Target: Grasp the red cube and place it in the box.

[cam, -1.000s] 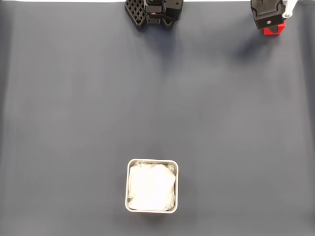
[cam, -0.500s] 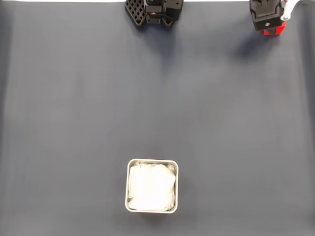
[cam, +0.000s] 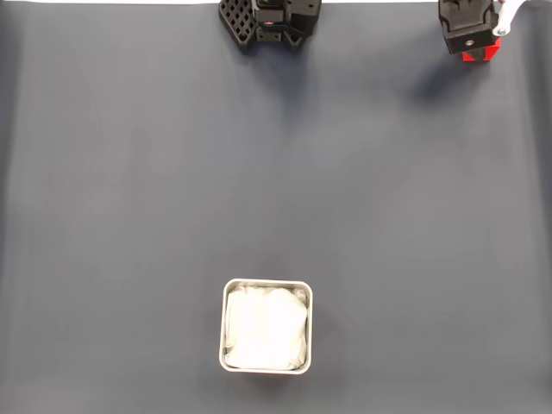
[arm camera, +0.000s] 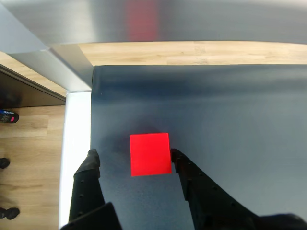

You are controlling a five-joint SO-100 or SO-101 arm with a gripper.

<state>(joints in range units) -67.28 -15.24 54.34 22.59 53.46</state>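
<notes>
Red cube [arm camera: 150,154] — between wide fingers [arm camera: 92,160] | box [cam: 266,285] well apart | mat [cam: 276,172] bare between

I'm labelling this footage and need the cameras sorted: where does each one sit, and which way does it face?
Fixed view: above the dark mat, looking straight down; the arm's base shows at the top edge, the pincer at top right, the box below.
Wrist view: rides the arm, looking down past the pincer, its fingers either side of the red cube.
Both share the red cube and the mat.
</notes>
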